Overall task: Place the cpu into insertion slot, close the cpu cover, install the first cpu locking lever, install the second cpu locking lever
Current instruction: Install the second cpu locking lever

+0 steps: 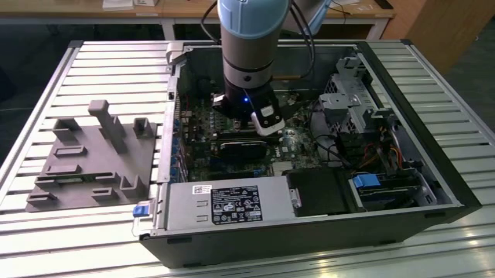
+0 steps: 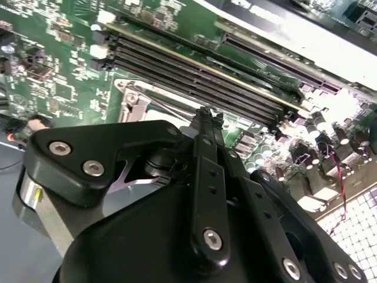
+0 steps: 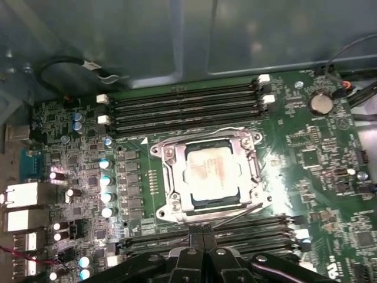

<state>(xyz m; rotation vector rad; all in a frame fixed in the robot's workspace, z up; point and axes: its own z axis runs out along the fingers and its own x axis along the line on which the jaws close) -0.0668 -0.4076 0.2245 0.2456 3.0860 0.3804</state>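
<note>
Your gripper (image 3: pixel 203 231) hangs just above the board, fingers pressed together, holding nothing.
You see the cpu (image 3: pixel 211 173) seated in the insertion slot (image 3: pixel 171 177), with the cpu cover (image 3: pixel 250 154) lying flat around it.

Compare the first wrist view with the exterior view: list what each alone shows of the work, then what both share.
First wrist view alone: the cpu seated in the insertion slot, the cpu cover shut flat around it, and the gripper with fingertips together beside the socket.

Exterior view alone: the open computer case, the grey fixture tray beside it, and the arm reaching down inside.

Both: the green motherboard.
</note>
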